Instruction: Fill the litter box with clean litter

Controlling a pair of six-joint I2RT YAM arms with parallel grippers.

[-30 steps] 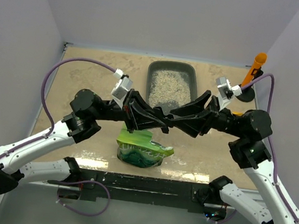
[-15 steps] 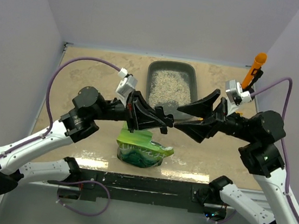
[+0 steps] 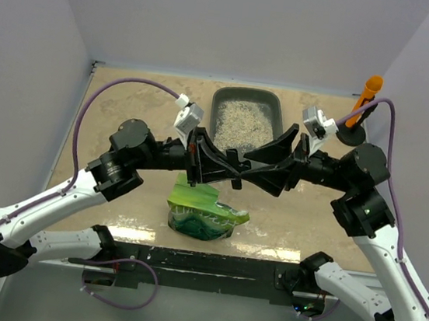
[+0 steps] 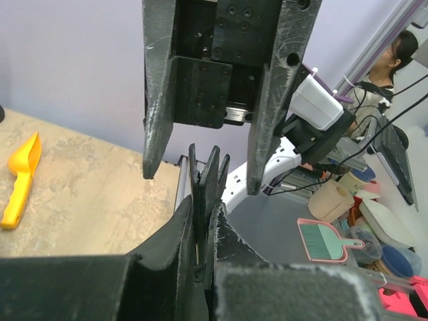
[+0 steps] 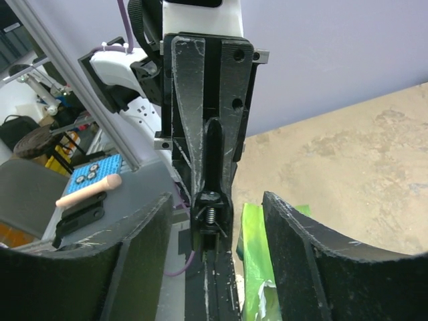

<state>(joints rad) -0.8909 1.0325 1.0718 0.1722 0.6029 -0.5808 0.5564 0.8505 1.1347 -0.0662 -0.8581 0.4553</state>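
Presently, items as they stand:

Litter box (image 3: pixel 246 121) — dark grey tray at the far middle of the table, well beyond both grippers. Clean litter (image 3: pixel 240 121) covers its floor in a pale layer, thinner toward the near end where dark plastic shows.

Green bag (image 3: pixel 204 212) — glossy, printed, standing near the front edge below the two grippers, its top open and crumpled. It likely holds the remaining litter; neither gripper touches it.

Left gripper (image 3: pixel 237 180) — jaws pressed together on a small black spring clip. Its tip points at the right gripper, apparently slotted between that gripper's fingers.

Right gripper (image 3: pixel 251 170) — jaws set wide; in its wrist view the two fingers (image 5: pixel 307 257) flank the left gripper's closed tip (image 5: pixel 212 200), gaps on either side. The pair meet nose to nose above the bag, perhaps an alignment pose or a pause before reaching down — a judgement only.

Orange scoop (image 3: pixel 365 97) — propped upright at the far right corner, beside a dark round base, unused.

Table (image 3: pixel 127 110) — beige mottled stone-look top; a black rail along the near edge carries the arm bases.

Enclosure — plain pale lilac walls on three sides. The wrist views look out past the front onto lab clutter: a pink dustpan with brush (image 4: pixel 323 241), cables, and a person seated at the far right (image 4: pixel 404 50).
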